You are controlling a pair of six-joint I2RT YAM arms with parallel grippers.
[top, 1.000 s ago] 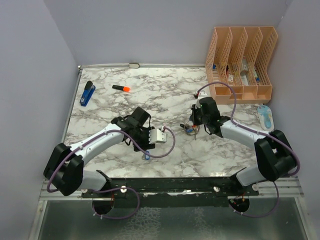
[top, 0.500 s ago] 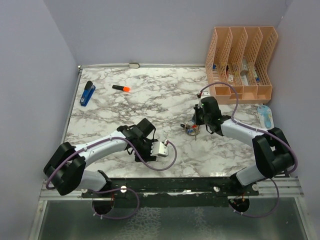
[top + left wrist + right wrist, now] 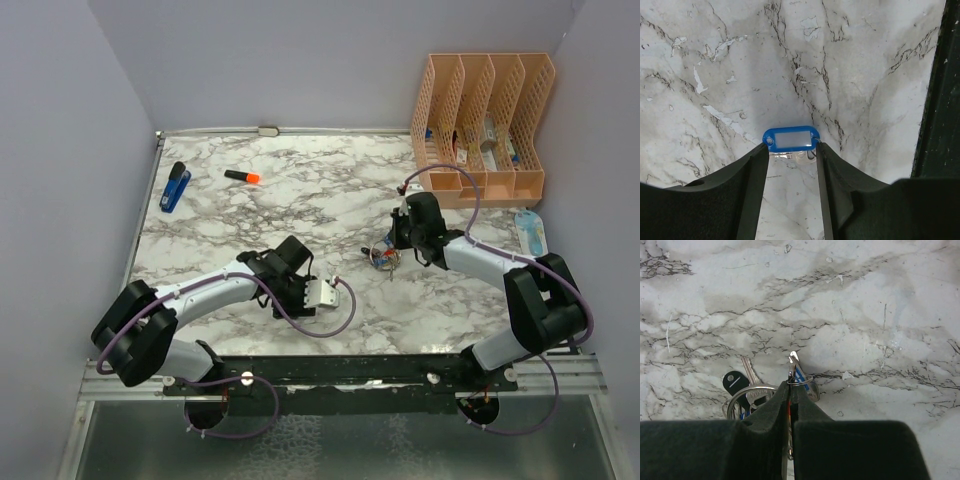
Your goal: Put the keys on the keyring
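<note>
One of the keys [image 3: 790,139], with an oblong blue tag and a pale label window, lies flat on the marble. My left gripper [image 3: 791,150] stands low over it, open, with one fingertip at each end of the tag. In the top view the left gripper [image 3: 298,304] hides that key. The keyring [image 3: 747,397] lies right of centre with a silver key, a black tag and a blue tag. My right gripper [image 3: 792,386] is shut on a thin piece of that cluster, a small wire loop at its tips. In the top view the keyring [image 3: 383,257] sits at the right gripper [image 3: 392,250].
A blue stapler [image 3: 175,187] and an orange marker [image 3: 242,177] lie at the back left. A peach file organizer [image 3: 483,125] stands at the back right, with a blue-and-white object [image 3: 531,232] in front of it. The dark rail [image 3: 940,100] at the table's near edge is close to the left gripper.
The left arm swung toward the near edge and settled over the blue-tagged key, its jaws narrowing a little. The right gripper stayed shut on the keyring and shifted only slightly.
</note>
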